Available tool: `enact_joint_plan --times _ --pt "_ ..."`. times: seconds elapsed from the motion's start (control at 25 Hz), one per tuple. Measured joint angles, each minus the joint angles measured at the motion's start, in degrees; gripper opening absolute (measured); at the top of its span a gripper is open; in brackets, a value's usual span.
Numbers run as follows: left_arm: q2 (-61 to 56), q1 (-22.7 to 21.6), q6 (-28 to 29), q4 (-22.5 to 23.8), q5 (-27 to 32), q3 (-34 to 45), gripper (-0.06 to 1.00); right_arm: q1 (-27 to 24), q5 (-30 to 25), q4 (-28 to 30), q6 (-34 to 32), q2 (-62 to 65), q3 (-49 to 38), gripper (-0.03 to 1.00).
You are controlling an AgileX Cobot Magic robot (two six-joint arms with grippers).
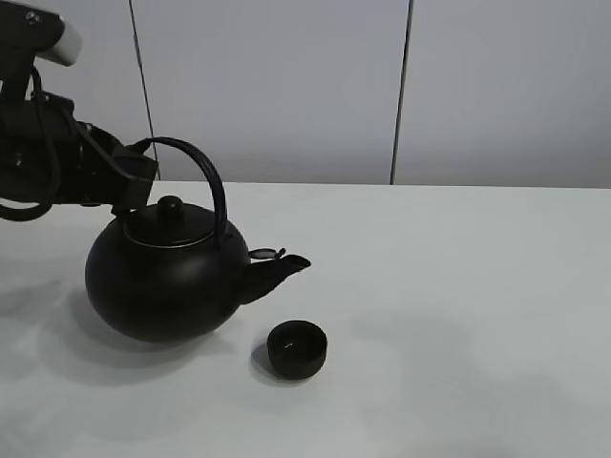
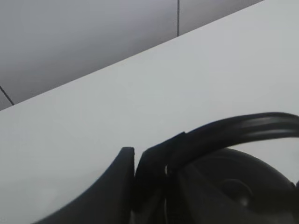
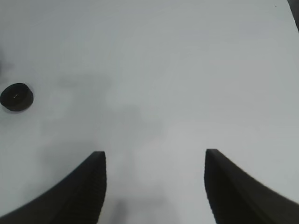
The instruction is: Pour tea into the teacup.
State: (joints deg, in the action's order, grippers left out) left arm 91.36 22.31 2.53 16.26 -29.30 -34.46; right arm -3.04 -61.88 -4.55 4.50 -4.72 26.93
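A big round black kettle [image 1: 162, 277] with an arched handle [image 1: 205, 176] hangs at the left, roughly level, and its spout [image 1: 282, 269] points right and slightly up. My left gripper [image 1: 134, 181] is shut on the handle's left end; the left wrist view shows the fingers clamped on the handle [image 2: 233, 128]. The small black teacup [image 1: 297, 348] stands on the white table just below and slightly left of the spout tip. It also shows in the right wrist view [image 3: 17, 96]. My right gripper [image 3: 154, 161] is open and empty above bare table, out of the exterior high view.
The white table [image 1: 458, 305] stretches to the right and front of the cup. A grey panelled wall [image 1: 286, 86] stands behind the table's far edge.
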Motion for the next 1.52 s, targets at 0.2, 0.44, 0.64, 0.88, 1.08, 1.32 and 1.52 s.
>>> enact_joint_plan --times 0.2,0.44,0.64,0.88,1.08,1.32,1.52 --pt "0.0 0.0 0.0 0.0 -1.1 -0.1 0.16 0.0 0.0 0.0 0.0 0.0 0.0 0.42" --pt "0.0 0.0 -1.3 2.6 -1.0 -0.1 0.16 0.0 0.0 0.0 0.0 0.0 0.0 0.42" --pt "0.0 -0.7 -1.4 5.3 -1.0 -0.1 0.16 0.0 0.0 0.0 0.0 0.0 0.0 0.42" --pt "0.0 -0.9 -1.6 7.0 -1.0 -0.1 0.16 0.0 0.0 0.0 0.0 0.0 0.0 0.42" --pt "0.0 -1.2 -1.6 8.0 -1.1 -0.1 0.15 0.0 0.0 0.0 0.0 0.0 0.0 0.42" --pt "0.0 -2.0 -1.7 8.1 -1.2 0.0 0.15 0.0 0.0 0.0 0.0 0.0 0.0 0.42" --pt "0.0 -2.1 -1.8 8.2 -1.5 0.0 0.15 0.0 0.0 0.0 0.0 0.0 0.0 0.42"
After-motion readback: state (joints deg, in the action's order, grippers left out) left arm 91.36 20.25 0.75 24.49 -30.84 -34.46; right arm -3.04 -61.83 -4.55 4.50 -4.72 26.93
